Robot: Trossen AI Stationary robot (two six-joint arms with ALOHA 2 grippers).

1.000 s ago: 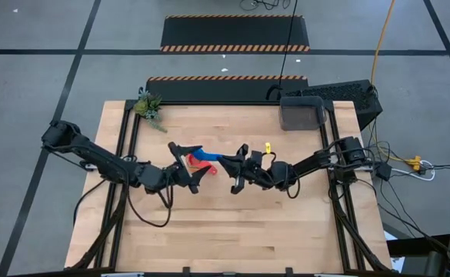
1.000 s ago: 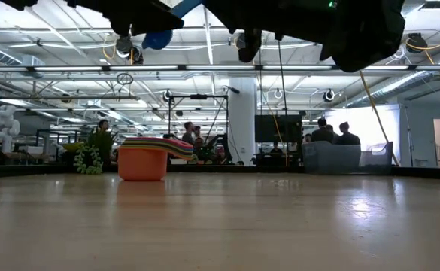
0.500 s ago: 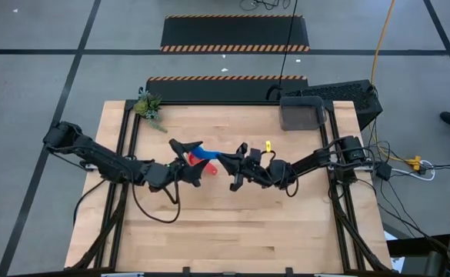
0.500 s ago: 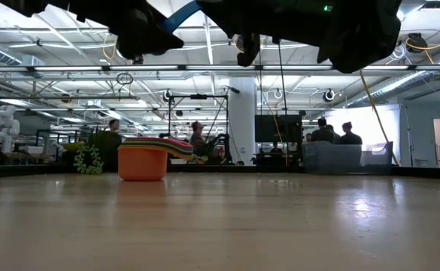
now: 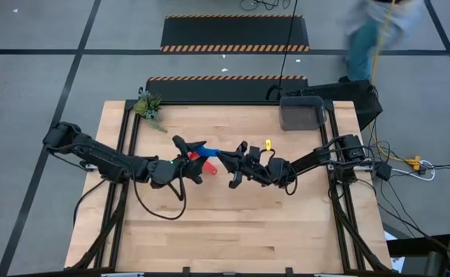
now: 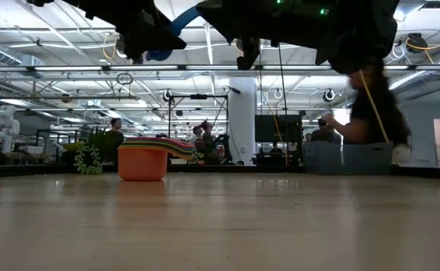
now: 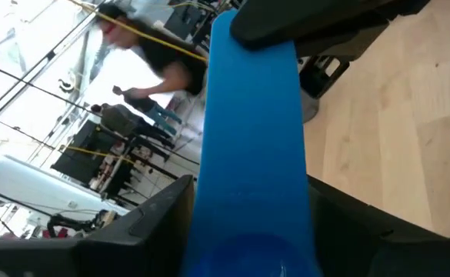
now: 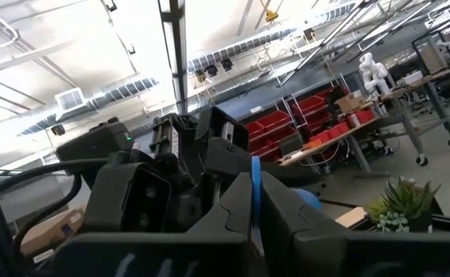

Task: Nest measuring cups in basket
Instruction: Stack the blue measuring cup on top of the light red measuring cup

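Left gripper (image 5: 185,145) sits raised above mid-table, at the blue measuring cup (image 5: 204,148); your left wrist view puts the cup's handle (image 7: 249,131) between the two dark fingers (image 7: 144,223), which stand on either side of it, though you cannot tell whether they actually press on it yet. Just right of that, the same blue handle runs into your right gripper (image 5: 226,159), whose fingers are pinched narrow on its thin edge, as the right wrist view shows (image 8: 255,201). So the cup hangs in the air between the two claws, clear of the wood; the low view shows its bowl (image 6: 158,54) high at the top of the frame. Directly below it on the table (image 5: 225,231) stands the stack of remaining cups (image 6: 146,156), orange at the bottom, red peeking out beside the left gripper from above (image 5: 208,169). A small yellow piece (image 5: 268,145) shows beside the right arm. Further right, at the far right corner, the dark grey basket (image 5: 301,113) sits well apart from both claws. Beyond the table a person (image 5: 371,35) walks past, blurred.
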